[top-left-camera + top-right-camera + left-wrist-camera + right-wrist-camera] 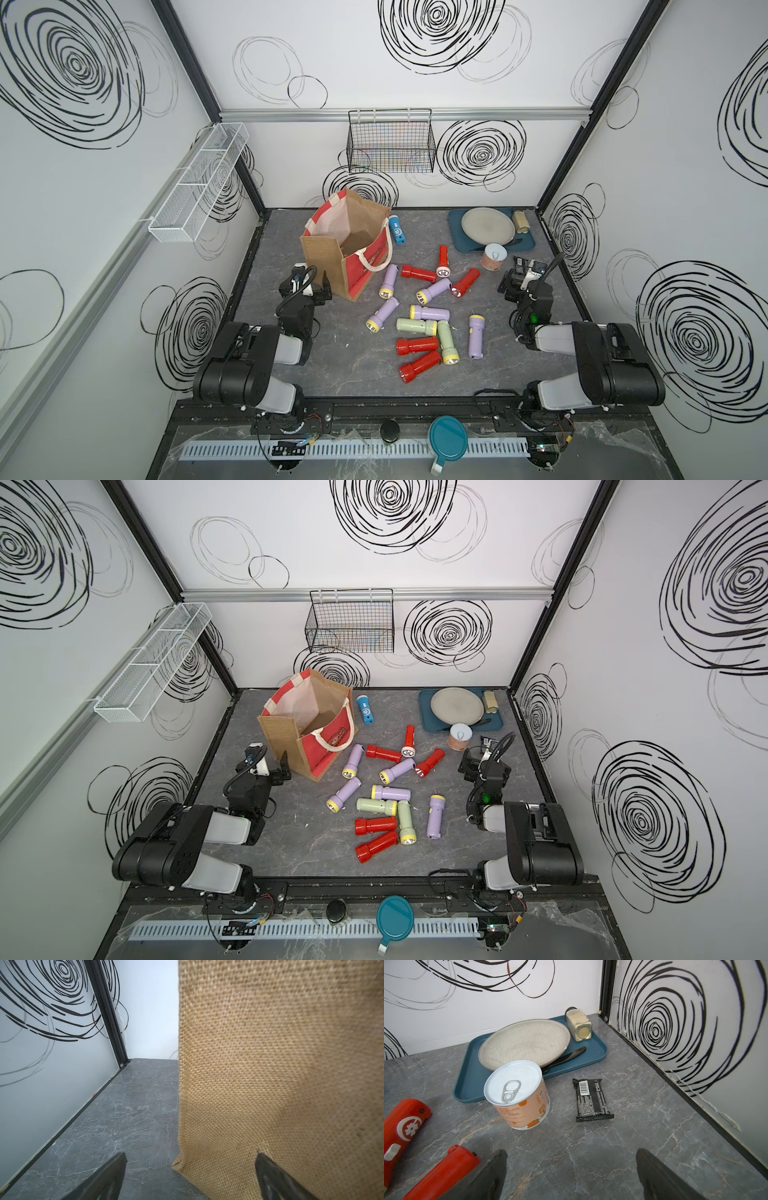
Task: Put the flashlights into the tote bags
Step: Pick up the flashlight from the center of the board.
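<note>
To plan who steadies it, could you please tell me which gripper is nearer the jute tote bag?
Left. The left gripper sits open right beside the near jute wall of the tote bag; the right gripper is open across the table, near the can.

Chinese print on the can [519, 1097] and a barcode on the black packet [591, 1100] beside it, neither legible.
</note>
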Controlling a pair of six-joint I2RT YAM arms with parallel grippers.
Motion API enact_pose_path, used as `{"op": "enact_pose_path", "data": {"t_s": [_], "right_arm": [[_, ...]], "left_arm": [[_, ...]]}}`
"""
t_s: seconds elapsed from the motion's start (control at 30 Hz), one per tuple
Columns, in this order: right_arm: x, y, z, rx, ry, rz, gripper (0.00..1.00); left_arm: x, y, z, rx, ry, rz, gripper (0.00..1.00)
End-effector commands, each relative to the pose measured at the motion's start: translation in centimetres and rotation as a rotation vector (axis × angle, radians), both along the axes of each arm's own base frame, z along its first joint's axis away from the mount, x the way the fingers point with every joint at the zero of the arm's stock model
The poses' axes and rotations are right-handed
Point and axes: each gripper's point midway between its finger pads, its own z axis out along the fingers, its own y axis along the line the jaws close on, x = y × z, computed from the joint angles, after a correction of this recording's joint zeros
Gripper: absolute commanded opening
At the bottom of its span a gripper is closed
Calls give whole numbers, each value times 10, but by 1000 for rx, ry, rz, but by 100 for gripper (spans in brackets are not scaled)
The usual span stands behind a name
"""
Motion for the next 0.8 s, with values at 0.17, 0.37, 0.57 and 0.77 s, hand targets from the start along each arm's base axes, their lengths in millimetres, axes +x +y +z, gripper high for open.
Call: {"op": "enact_pose_path", "data": {"t_s": [0.17, 0.37, 0.57, 0.77], "right_arm": [[7, 1, 12, -16, -40, 0, 100], [5, 2, 16, -15, -48, 7, 100], [5, 10, 30, -41, -35, 39, 100], [-10, 26, 58, -54, -30, 51, 100]], "left_arm": [[7, -1, 23, 10, -85, -2, 99], [-5, 2, 30, -4, -132, 3, 99], [-7, 7, 42, -18, -112, 30, 99], [-14, -5, 61, -68, -28, 16, 99]]}}
